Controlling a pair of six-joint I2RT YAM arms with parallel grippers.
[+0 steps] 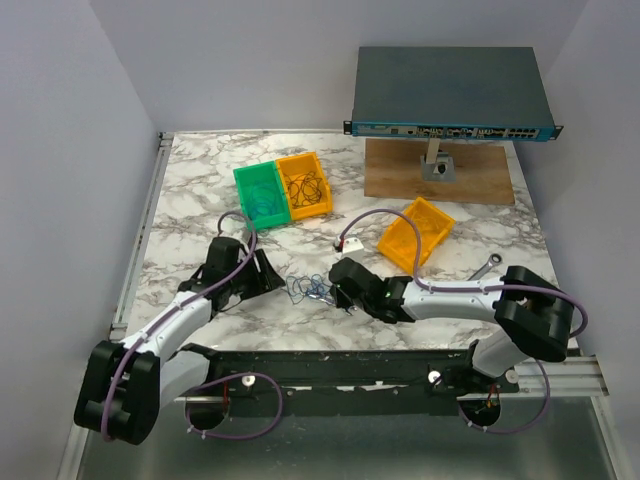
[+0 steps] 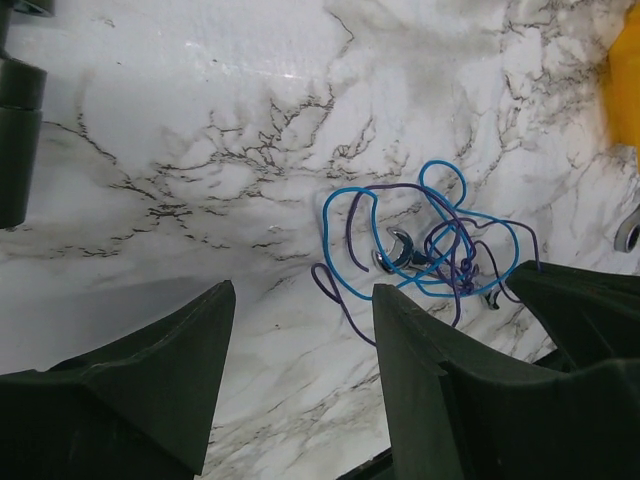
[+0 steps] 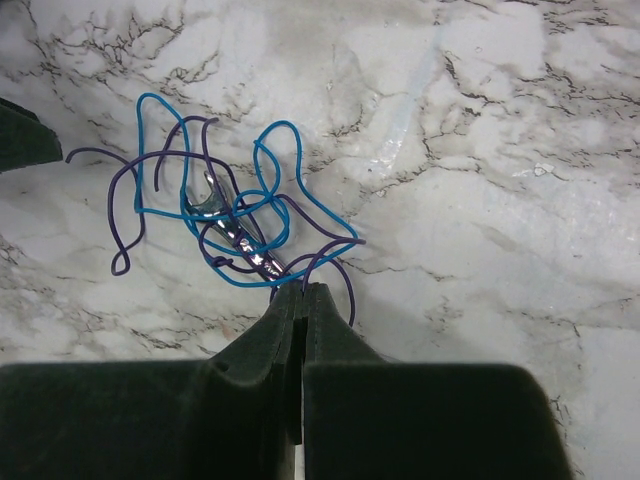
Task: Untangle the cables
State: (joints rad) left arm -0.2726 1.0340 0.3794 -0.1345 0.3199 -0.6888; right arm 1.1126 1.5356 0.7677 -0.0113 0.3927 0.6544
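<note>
A tangle of thin blue and purple cables (image 1: 310, 290) lies on the marble table between my two grippers, wound around a small silver wrench (image 3: 235, 235). It also shows in the left wrist view (image 2: 455, 250) and the right wrist view (image 3: 240, 215). My right gripper (image 3: 303, 290) is shut at the tangle's near edge, with a purple cable pinched between its tips. My left gripper (image 2: 305, 300) is open and empty, just left of the tangle, its right finger (image 2: 420, 350) beside a purple loop.
A green bin (image 1: 262, 195) and an orange bin (image 1: 305, 185) holding thin wires stand at the back. A tilted yellow-orange bin (image 1: 415, 232) and a larger wrench (image 1: 486, 266) lie to the right. A network switch (image 1: 450, 95) stands on a wooden base at the far right.
</note>
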